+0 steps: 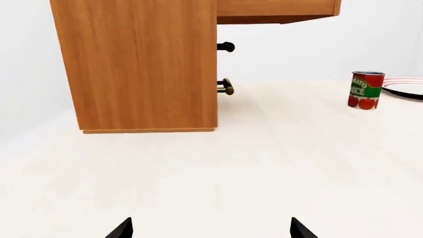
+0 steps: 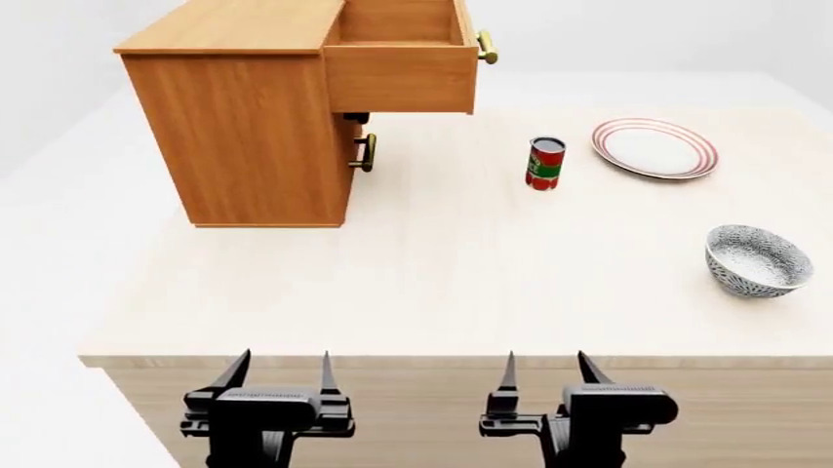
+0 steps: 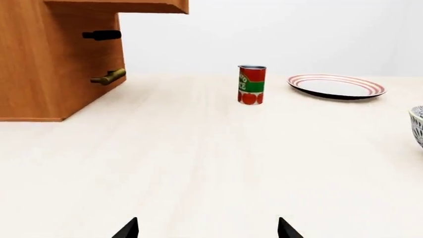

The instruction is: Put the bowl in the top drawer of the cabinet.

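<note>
The speckled blue-grey bowl [image 2: 756,259] sits upright on the table at the right, with only its edge [image 3: 417,126] showing in the right wrist view. The light-brown cabinet [image 2: 248,127] stands at the back left, its top drawer [image 2: 400,60] pulled out and empty-looking, brass handle [image 2: 486,47] on its front. The drawer's underside [image 1: 278,11] shows in the left wrist view. My left gripper [image 2: 279,372] and right gripper [image 2: 545,370] hang open at the table's near edge, both far from the bowl and holding nothing.
A red tomato can [image 2: 545,163] stands mid-table, with a flat white plate with red rim rings [image 2: 654,147] behind it to the right. The lower drawer's brass handle [image 2: 369,152] sticks out under the open drawer. The table's front edge [image 2: 456,361] lies right at my fingertips.
</note>
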Tool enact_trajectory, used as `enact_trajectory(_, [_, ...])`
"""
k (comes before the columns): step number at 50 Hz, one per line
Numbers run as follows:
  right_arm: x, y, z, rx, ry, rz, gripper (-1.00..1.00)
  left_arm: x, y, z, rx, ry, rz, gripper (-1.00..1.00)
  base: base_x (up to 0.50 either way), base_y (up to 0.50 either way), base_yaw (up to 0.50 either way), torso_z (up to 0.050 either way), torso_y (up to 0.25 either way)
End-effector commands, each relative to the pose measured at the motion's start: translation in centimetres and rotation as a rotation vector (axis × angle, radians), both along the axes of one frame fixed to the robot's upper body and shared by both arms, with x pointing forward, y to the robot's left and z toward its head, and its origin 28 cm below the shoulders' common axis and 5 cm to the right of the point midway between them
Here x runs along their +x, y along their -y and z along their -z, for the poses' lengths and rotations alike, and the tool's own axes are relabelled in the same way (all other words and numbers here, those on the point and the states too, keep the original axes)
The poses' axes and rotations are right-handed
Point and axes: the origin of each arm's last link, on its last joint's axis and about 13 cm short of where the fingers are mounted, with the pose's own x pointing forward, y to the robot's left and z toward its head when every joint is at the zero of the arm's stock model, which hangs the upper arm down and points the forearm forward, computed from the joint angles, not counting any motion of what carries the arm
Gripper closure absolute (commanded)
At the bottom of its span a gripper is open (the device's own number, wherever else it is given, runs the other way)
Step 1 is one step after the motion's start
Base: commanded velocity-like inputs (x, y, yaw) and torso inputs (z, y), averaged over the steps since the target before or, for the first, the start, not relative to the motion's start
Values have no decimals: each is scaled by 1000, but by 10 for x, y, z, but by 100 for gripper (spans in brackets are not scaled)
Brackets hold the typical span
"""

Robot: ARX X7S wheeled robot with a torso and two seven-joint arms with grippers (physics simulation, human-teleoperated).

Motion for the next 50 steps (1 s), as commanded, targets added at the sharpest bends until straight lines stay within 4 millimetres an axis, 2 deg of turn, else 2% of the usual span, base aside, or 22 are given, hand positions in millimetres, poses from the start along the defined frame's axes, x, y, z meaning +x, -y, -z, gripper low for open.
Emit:
enact_trajectory(1, [-1,-4,-8,6,-11,-4,-100,-5,1,-5,-33,-19,17,-100,0,0,0,0,0])
enact_trajectory(8, [-4,-4,-34,-4,3,-18,-100,-9,3,-38,-50,47,55,-100,0,0,0,0,0])
enact_trajectory(20, [-7,-5,-104,-61,68,-45,-100,-16,3,-96,-78,163,104,-100,0,0,0,0,0])
enact_trajectory(27, [2,-1,-147,-123,94,-57,-100,-23,-1,-127,-50,225,124,-100,0,0,0,0,0])
enact_trajectory(34, [15,6,-173,-167,86,-44,-100,-29,-11,-152,-16,277,101,-100,0,0,0,0,0])
enact_trajectory(43, [18,15,-201,-173,89,-20,-100,-32,-16,-175,6,314,85,-100,0,0,0,0,0])
enact_trajectory(50, [45,29,-226,-183,86,-17,-100,-33,-14,-183,5,310,94,-100,0,0,0,0,0])
